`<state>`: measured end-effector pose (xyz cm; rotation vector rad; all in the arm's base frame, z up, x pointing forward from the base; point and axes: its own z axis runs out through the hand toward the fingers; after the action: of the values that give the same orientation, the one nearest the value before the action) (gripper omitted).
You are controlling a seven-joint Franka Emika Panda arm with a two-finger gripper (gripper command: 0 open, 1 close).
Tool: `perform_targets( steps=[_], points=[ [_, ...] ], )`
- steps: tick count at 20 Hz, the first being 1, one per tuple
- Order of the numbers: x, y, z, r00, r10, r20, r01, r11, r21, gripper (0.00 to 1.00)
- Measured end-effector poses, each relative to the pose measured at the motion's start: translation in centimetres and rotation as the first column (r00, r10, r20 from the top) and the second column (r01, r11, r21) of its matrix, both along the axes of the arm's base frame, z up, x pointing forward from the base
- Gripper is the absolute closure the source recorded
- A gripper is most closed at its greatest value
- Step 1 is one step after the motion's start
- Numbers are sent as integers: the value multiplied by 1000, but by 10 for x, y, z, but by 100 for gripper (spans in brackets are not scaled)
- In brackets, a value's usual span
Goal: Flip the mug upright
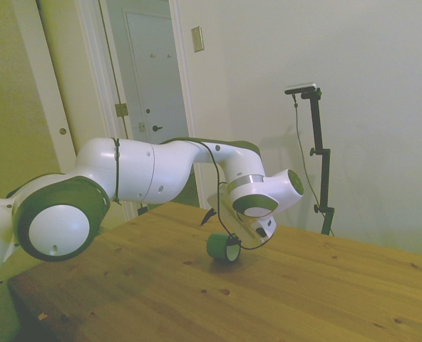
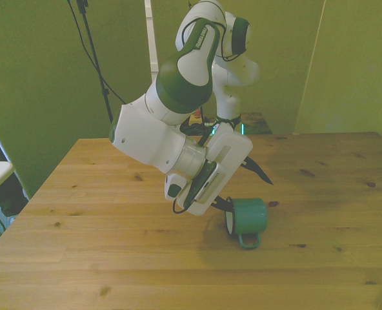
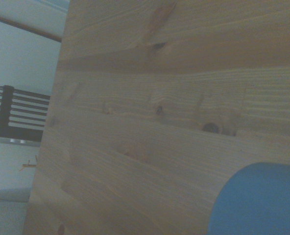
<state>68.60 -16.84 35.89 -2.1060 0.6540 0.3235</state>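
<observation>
Mug [image 2: 248, 216] lies on its side on the surface [image 2: 113, 258], handle toward the front view's camera; pincer [image 2: 224, 205] at its rim, open, not gripping; flip underway, next tilt mug upright.

White rounded arm [image 1: 125, 174] with dark green joint bands (black cable alongside).
</observation>
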Motion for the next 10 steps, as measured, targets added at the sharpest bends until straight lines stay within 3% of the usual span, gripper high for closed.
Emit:
perform_targets(
  steps=[10],
  points=[
    [7, -2, -6, 1000, 17, 7, -18, 998, 62, 100]
  ],
)
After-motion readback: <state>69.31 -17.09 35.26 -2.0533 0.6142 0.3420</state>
